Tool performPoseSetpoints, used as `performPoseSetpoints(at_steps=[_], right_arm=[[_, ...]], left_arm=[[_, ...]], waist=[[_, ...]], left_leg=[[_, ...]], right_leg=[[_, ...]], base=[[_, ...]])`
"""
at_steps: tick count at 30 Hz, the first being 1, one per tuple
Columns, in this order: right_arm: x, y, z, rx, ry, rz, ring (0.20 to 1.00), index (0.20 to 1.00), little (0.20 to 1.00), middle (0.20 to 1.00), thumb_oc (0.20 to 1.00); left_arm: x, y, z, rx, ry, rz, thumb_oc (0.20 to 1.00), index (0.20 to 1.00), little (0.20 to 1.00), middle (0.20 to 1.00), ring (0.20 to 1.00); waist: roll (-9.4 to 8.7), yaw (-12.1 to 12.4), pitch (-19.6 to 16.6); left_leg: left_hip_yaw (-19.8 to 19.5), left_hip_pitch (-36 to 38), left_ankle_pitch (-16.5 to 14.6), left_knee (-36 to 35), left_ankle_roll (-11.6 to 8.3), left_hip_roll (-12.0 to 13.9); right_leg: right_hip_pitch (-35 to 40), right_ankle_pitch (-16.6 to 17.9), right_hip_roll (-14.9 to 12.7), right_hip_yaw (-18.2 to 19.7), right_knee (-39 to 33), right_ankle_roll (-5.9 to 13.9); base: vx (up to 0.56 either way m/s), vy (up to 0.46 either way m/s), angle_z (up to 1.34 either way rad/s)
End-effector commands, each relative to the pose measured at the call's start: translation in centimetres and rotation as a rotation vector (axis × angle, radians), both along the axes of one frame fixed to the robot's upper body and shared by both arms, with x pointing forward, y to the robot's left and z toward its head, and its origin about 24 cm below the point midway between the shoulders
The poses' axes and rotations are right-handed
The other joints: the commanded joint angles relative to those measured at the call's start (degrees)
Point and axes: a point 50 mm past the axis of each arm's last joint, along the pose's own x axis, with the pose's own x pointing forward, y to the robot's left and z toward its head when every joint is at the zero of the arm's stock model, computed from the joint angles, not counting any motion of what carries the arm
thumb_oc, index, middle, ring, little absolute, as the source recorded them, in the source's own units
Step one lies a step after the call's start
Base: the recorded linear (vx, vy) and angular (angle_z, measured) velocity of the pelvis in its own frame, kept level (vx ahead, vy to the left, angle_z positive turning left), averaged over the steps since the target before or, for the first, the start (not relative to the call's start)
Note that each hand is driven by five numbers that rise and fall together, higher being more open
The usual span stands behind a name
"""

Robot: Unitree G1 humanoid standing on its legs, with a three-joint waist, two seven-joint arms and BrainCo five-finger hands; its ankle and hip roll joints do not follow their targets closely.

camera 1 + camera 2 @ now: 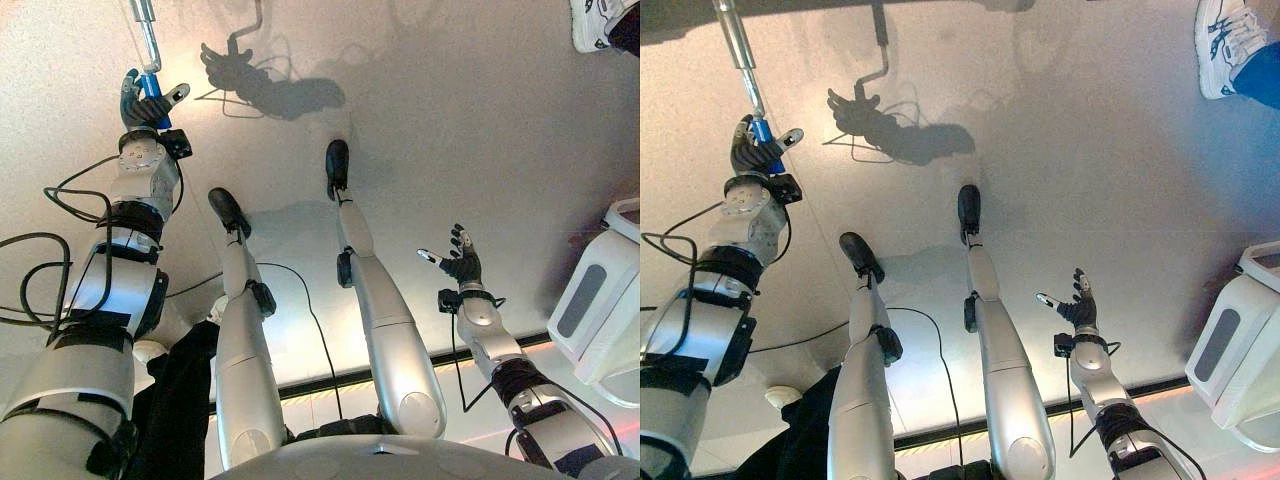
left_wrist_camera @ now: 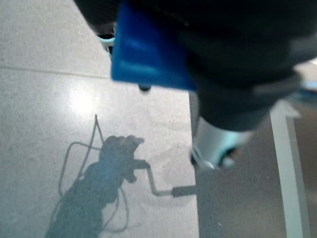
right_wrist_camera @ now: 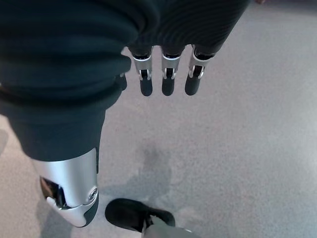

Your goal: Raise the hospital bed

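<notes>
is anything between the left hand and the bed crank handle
Nothing visible: the left hand is already closing on the blue grip of the metal crank. The right hand hangs open over bare floor, away from the crank.

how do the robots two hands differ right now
The left hand is just closing on the blue grip of a metal crank; the right hand holds nothing. The left hand's fingers are still closing, while the right hand's fingers are spread and relaxed. The left hand is stretched far forward; the right hand hangs nearer the body. Both have dark-tipped silver fingers and a dark ribbed cover.
</notes>
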Motion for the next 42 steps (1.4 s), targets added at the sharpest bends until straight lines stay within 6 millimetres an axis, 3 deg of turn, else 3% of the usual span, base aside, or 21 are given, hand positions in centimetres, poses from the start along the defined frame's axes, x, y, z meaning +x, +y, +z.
performPoseSetpoints(at_steps=[1, 33, 42], right_arm=[[-2.7, -1.1, -1.9, 0.016, 0.049, -0.068, 1.0, 1.0, 1.0, 1.0, 1.0], [-2.8, -0.8, -2.4, 0.016, 0.078, -0.052, 1.0, 1.0, 1.0, 1.0, 1.0], [-3.0, -0.5, -2.8, 0.018, 0.092, -0.034, 1.0, 1.0, 1.0, 1.0, 1.0]], left_arm=[[-0.8, 2.6, 2.1, 0.02, -0.061, 0.091, 0.2, 0.2, 0.2, 0.2, 0.2], [-0.1, 1.0, 3.7, 0.064, -0.091, 0.043, 0.2, 0.2, 0.2, 0.2, 0.2], [0.4, -0.5, 4.1, 0.064, -0.122, -0.011, 0.2, 0.2, 0.2, 0.2, 0.2]], waist=[[-3.3, 0.1, 0.7], [-3.15, -0.6, 0.7], [-3.52, -1.4, 0.7]], left_leg=[[-1.2, 1.8, -2.5, 0.1, 0.68, -0.8], [-0.7, 1.8, -2.8, 0.1, 0.37, -0.7], [0.2, 3.1, -3.2, 0.1, 0.25, -0.1]], right_leg=[[3.6, -3.0, -0.6, 1.8, 0.1, 9.94], [2.5, -3.2, -0.2, 2.2, 0.1, 10.05], [3.2, -3.0, 0.5, 2.9, 0.1, 10.0]], base=[[0.0, 0.0, 0.0], [0.0, 0.0, 0.0], [0.0, -0.023, -0.03]])
